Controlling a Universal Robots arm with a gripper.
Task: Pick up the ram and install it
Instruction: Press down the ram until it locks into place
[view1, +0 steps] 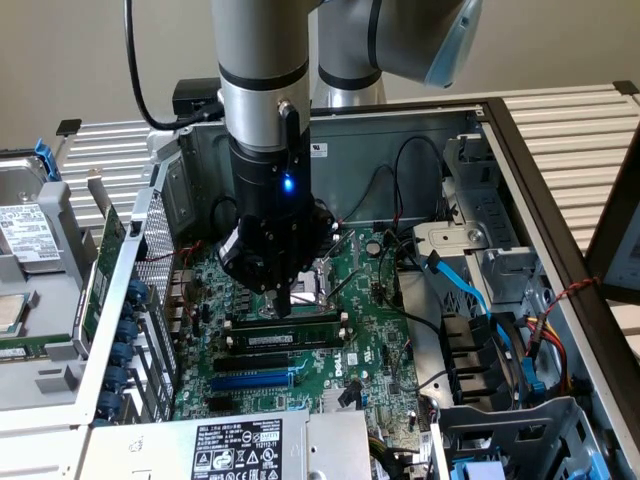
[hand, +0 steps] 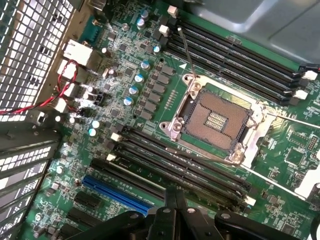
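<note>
The ram (view1: 300, 336), a thin green stick with a white label, stands on edge in one of the black memory slots, just in front of the CPU socket (view1: 312, 282). My gripper (view1: 283, 308) comes straight down on it, its fingers shut together, with the tips a little above the stick's top edge near its middle. In the wrist view the shut gripper (hand: 172, 197) sits over the row of long black slots, and the ram's top edge (hand: 132, 170) runs away from the tips as a thin pale line. Nothing is clamped between the fingers.
The open computer case surrounds the green motherboard (view1: 375, 330). A blue slot (view1: 250, 380) lies nearer the front. More black slots (hand: 235, 60) lie beyond the CPU socket (hand: 215, 120). Blue and black cables (view1: 470, 285) and drive bays crowd the exterior view's right, and a metal grille (view1: 155, 265) stands at its left.
</note>
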